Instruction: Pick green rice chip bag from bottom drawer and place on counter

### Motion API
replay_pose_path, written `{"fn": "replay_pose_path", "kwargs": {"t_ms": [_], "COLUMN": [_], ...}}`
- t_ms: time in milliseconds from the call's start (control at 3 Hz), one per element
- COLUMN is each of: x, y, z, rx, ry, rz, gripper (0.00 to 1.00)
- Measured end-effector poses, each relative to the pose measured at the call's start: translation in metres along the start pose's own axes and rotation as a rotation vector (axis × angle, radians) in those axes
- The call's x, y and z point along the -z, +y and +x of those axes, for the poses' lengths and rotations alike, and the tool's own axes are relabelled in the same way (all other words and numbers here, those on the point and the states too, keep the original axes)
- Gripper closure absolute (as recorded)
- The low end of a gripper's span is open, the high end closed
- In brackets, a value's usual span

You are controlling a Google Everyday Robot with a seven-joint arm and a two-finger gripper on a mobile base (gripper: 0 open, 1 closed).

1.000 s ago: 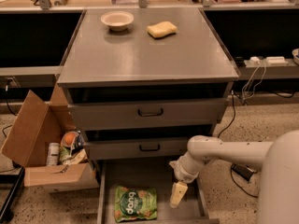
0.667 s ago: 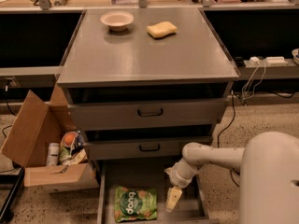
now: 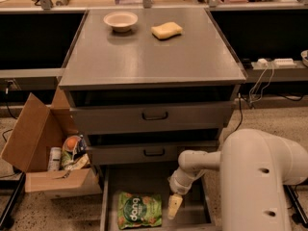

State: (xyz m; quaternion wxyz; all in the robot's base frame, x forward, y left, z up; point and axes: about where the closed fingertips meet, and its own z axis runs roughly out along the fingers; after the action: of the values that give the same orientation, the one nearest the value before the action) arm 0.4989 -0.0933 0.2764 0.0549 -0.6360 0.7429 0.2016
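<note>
Green rice chip bag (image 3: 139, 210): lay flat on the floor of the pulled-out bottom drawer (image 3: 144, 181), left of centre. Gripper (image 3: 174, 207): hung inside the drawer just right of the bag, holding nothing; its spread could not be told. Counter (image 3: 149, 57): above.

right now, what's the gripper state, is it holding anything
Gripper: open or closed cannot be told; it hangs low in the drawer, just right of the bag, which lies flat on the drawer floor, not held.

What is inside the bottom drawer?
The green rice chip bag lies flat on the bottom drawer floor, the hand just right of it. The robot arm covers the drawer's right side.
</note>
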Motion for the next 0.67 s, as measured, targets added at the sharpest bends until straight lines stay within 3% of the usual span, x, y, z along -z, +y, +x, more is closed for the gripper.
{"fn": "replay_pose_path", "kwargs": {"t_ms": [333, 667], "x": [-0.043, -0.106], "y": [-0.026, -0.072], "z": [0.014, 0.027], "rx": [-0.024, -0.025], "ry": [0.031, 0.022], "rz": [0.008, 0.016], "gripper": [0.0, 0.0]}}
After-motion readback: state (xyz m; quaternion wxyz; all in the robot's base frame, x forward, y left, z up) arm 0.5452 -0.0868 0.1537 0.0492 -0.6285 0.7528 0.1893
